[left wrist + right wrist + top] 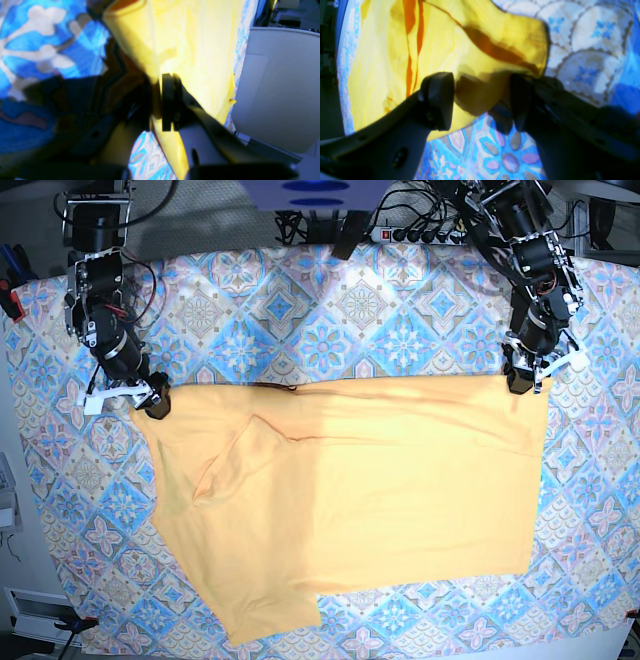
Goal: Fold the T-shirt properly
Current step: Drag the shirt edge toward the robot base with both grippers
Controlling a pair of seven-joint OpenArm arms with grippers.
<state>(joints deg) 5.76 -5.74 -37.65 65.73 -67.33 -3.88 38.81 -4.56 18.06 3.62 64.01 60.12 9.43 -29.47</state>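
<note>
Blue-and-pink tile-patterned tablecloth (350,310) covers the whole bench, with cables and a power strip (420,232) along its far edge. Taking the T-shirt (350,490) as the landmark: the left pincer (160,102) sits at its far corner on the base view's right, jaws together and clamped on a thin fold of yellow cloth. The right pincer (481,100) sits at the opposite far corner, jaws standing wide apart, one on each side of a bunched edge of the shirt and not gripping it.

Outward from both, the T-shirt lies mostly flat across the middle of the bench, its far edge a straight folded line between the two pincers. One sleeve (235,460) is turned inward near the right pincer's end, and the near edge trails unevenly toward the bench front.

The fold appears just laid down. To do it well, the left pincer should probably let go without dragging the corner, and the right one should close on its corner; both should then hold the far edge and draw the shirt toward the far side.
</note>
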